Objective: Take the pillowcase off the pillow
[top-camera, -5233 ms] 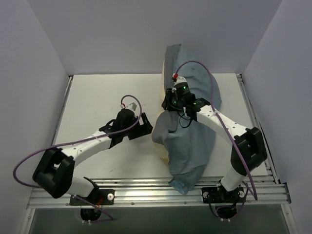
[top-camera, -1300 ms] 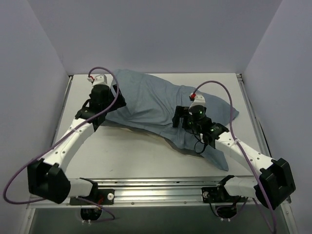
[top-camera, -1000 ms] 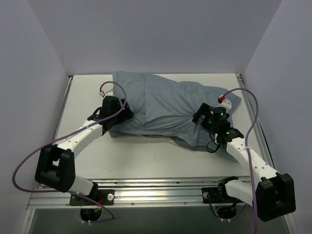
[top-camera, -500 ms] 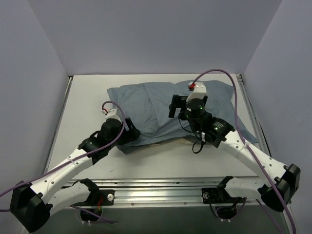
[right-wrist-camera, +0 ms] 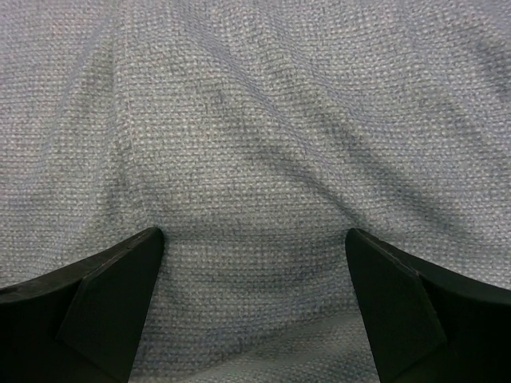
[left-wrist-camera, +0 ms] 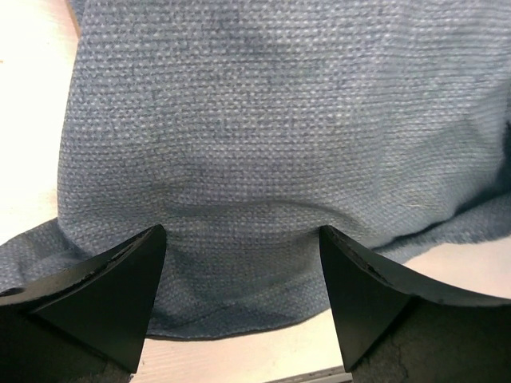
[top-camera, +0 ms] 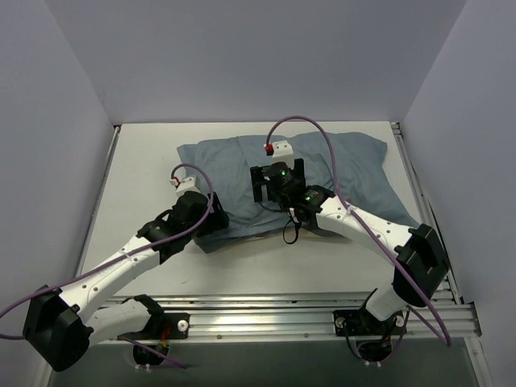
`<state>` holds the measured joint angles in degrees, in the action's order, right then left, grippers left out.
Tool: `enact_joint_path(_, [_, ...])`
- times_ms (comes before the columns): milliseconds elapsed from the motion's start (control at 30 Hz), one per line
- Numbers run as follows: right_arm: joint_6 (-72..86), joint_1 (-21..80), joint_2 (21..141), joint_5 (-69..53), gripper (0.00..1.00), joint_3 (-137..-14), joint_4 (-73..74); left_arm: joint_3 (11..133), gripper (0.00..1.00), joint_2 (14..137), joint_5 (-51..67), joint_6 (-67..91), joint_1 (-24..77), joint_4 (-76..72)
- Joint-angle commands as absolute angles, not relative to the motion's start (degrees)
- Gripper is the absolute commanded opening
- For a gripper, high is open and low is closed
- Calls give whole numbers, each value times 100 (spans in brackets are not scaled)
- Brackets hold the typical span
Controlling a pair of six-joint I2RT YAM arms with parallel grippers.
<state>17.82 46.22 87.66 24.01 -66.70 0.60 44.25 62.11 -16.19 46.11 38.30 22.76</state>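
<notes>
The grey-blue pillowcase (top-camera: pixel 339 173) lies spread across the middle and right of the table, plain side up. There is no pillow inside it. My left gripper (top-camera: pixel 212 222) is at the cover's near-left corner. In the left wrist view it (left-wrist-camera: pixel 242 233) is open, both fingertips (left-wrist-camera: pixel 136 279) hovering over the pillowcase (left-wrist-camera: pixel 263 120) near its hem. My right gripper (top-camera: pixel 278 182) is over the middle of the cover. In the right wrist view it (right-wrist-camera: pixel 254 234) is open, its fingertips (right-wrist-camera: pixel 120 287) hovering above wrinkled pillowcase (right-wrist-camera: pixel 263 112) with nothing pinched.
The white table (top-camera: pixel 141 161) shows bare to the left and along the near side of the fabric. Grey walls close in the left, back and right. A metal rail (top-camera: pixel 266 310) runs along the near edge by the arm bases.
My right gripper has swung left from the cover's right part to its middle. My left gripper has stayed at the near-left corner. The pillowcase has settled slightly flatter.
</notes>
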Motion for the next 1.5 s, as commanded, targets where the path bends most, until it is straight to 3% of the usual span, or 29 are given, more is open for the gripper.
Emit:
enact_joint_path(0, [1714, 4693, 8701, 2513, 93, -6970, -141, 4641, 86, 6398, -1907, 4562, 3850, 2031])
enact_joint_path(333, [1626, 5027, 8911, 2978, 93, -7374, 175, 4201, 86, 6504, -1925, 4720, 3850, 1758])
enact_joint_path(767, [1767, 3938, 8728, 3340, 89, -6478, 167, 3437, 62, 6785, -1828, 4948, 3542, 1380])
enact_joint_path(867, [1863, 3683, 8421, 3331, 81, -6223, 263, 3331, 58, 6794, -1705, 4992, 3454, 1310])
enact_joint_path(967, [1969, 3586, 8183, 3226, 66, -5986, 246, 3357, 56, 6698, -1635, 4975, 3428, 1336])
enact_joint_path(1100, [2004, 3577, 8121, 2708, 38, -5722, -34, 3673, 56, 6461, -1582, 4695, 3436, 1633])
enact_joint_path(1167, [2013, 3577, 8121, 2234, 27, -5520, -307, 4042, 61, 6259, -1634, 4519, 3541, 1871])
enact_joint_path(1200, [2030, 3568, 8121, 2102, 15, -5459, -499, 4173, 63, 6197, -1713, 4431, 3603, 1924])
enact_joint_path(1367, [2250, 3568, 8183, 1539, 7, -5212, -896, 5218, 77, 6151, -2144, 3657, 4059, 1925])
enact_joint_path(1467, [2346, 3577, 8183, 1398, 3, -5090, -1054, 5720, 80, 6650, -2399, 3227, 4297, 1846])
